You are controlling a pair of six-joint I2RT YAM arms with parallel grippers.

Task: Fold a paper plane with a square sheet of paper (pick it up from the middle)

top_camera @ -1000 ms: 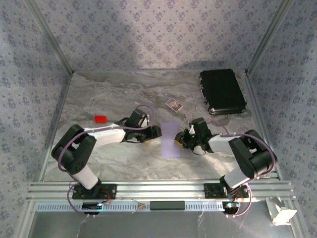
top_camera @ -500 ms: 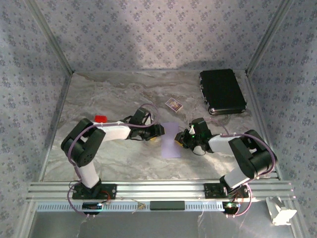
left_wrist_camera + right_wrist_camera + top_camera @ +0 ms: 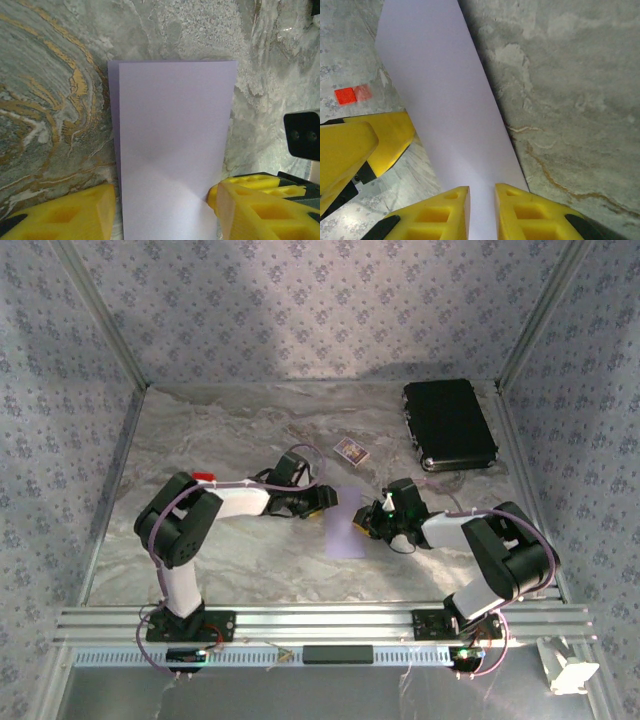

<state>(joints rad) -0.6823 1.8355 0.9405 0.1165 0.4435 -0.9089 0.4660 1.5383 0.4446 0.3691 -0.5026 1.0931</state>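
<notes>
The square sheet of paper (image 3: 345, 523) lies flat on the marble table, folded into a narrow pale lilac rectangle. In the left wrist view the paper (image 3: 172, 150) runs between the yellow fingers of my left gripper (image 3: 162, 200), which is open and straddles its width; the right finger touches the paper's edge. From above, the left gripper (image 3: 322, 500) sits at the paper's far left end. My right gripper (image 3: 365, 523) is at the paper's right side. Its fingers (image 3: 481, 192) stand a little apart over the paper (image 3: 445, 100), with nothing between them.
A small red block (image 3: 204, 478) lies behind the left arm and shows as a red block (image 3: 345, 95) in the right wrist view. A small patterned card (image 3: 351, 450) lies behind the paper. A black case (image 3: 448, 424) sits at the back right.
My left arm has swung right until its gripper reached the paper's far end, and its jaws have narrowed. The right arm and the paper have stayed put.
</notes>
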